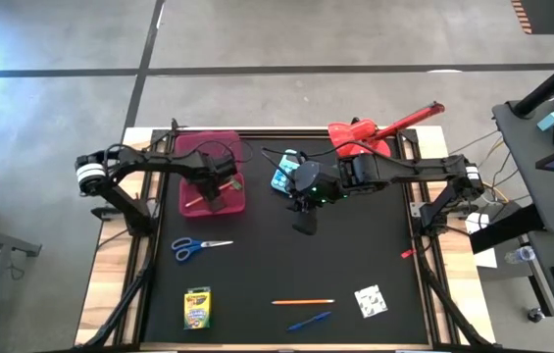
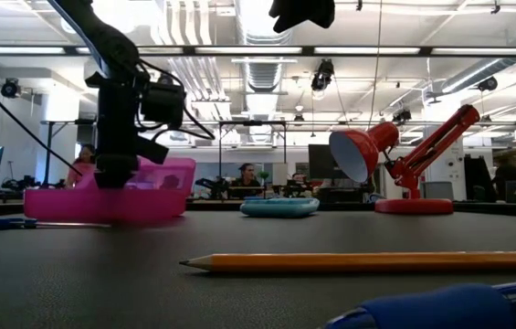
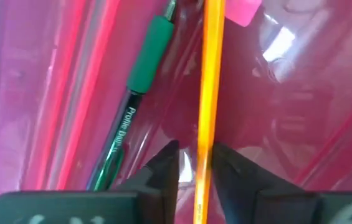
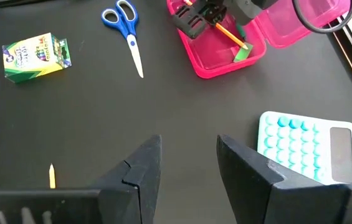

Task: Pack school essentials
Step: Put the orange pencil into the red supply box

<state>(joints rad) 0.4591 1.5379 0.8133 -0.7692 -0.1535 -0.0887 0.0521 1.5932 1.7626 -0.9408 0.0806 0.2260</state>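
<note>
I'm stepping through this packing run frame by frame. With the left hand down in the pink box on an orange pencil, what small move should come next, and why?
Probably open the left hand and let go. Its fingers pinch the orange pencil, which already lies inside the pink box beside a green pen. Then lift clear. The right hand hangs open near the turquoise calculator.

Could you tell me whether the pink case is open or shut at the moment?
Open: the pink case lies with its lid folded back, and the left gripper reaches inside, holding an orange pencil.
</note>
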